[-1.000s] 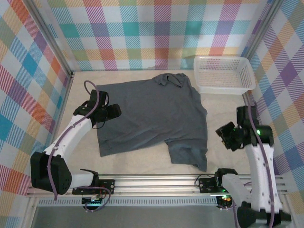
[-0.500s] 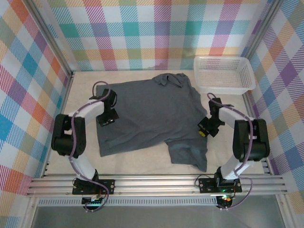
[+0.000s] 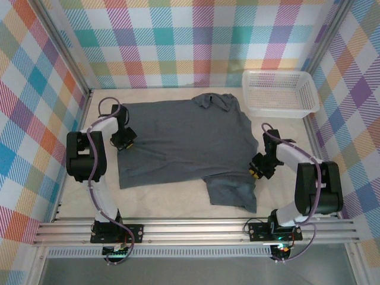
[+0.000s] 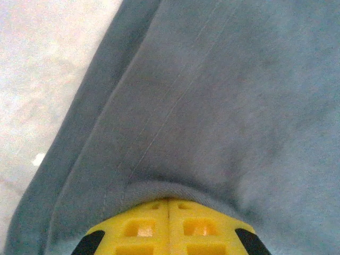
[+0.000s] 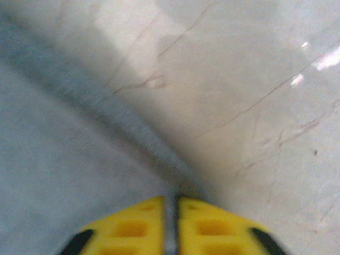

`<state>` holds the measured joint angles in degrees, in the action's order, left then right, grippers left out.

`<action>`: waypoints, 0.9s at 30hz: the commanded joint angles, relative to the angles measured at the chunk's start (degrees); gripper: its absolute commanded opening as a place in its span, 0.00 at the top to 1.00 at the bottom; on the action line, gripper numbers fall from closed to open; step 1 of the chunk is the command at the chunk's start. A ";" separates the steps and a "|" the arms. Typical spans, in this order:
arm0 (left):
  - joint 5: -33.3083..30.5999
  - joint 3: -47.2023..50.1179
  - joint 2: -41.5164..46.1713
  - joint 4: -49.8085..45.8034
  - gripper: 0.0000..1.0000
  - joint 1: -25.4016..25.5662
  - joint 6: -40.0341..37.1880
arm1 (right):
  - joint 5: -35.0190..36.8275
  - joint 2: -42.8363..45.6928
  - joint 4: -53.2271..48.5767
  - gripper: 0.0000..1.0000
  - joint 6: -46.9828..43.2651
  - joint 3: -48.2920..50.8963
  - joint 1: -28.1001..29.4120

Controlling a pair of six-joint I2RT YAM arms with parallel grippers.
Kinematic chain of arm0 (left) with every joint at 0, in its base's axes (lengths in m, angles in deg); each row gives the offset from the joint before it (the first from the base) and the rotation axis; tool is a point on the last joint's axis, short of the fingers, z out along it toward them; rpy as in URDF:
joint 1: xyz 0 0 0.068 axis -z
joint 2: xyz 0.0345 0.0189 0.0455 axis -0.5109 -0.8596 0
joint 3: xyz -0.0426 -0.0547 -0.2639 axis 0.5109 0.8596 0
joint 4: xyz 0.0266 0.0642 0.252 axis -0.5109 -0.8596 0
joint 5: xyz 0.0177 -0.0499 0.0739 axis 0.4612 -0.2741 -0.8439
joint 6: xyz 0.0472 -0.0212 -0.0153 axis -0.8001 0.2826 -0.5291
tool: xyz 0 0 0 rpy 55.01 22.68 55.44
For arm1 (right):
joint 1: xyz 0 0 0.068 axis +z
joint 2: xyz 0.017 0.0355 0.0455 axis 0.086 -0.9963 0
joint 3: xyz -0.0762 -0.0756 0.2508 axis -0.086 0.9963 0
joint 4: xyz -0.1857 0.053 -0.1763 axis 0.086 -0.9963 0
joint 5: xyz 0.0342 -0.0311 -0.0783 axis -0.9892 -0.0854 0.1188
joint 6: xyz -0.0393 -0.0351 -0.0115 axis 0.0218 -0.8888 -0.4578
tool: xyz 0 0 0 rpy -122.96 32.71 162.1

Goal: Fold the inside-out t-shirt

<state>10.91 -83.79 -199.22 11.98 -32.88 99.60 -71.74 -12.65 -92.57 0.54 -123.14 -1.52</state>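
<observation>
shirt: the inside-out t-shirt (image 3: pixel 184 142) lies spread mostly flat in the middle of the table (image 3: pixel 178 199). The collar is at the right side and 1 sleeve flops toward the near edge on the right.

left gripper: the left gripper (image 3: pixel 126 139) is down on the shirt's left side. In the wrist cam its yellow fingers (image 4: pixel 143 228) are squeezed together with a hump of grey cloth bunched over the tips, so it's clamped on fabric.

right gripper: the right gripper (image 3: pixel 259 167) sits at the shirt's right edge, just above that sleeve. The cloth edge runs straight toward the thin slit between its fingers, but they're still a bit open, so I wouldn't call that pinched yet.

why there: 1 gripper on each side looks like the setup for lifting both edges together, to either fold it or turn it right side out.

progress: early I think, no fold made yet.

watch out: the left pinch looks thin, so the cloth could slip on the lift.

basket: the white mesh basket (image 3: pixel 279 111) sits in the far right corner, apart from the shirt.
</observation>
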 commanded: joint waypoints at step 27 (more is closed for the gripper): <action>-5.31 30.87 51.84 -22.09 0.39 0.39 13.30 | 5.41 13.03 -2.28 1.00 -0.41 3.72 1.59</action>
<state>9.03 -54.48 -148.31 -2.51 -32.68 108.01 -69.53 -5.52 -90.67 -1.82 -117.22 -0.12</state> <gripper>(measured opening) 0.609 0.048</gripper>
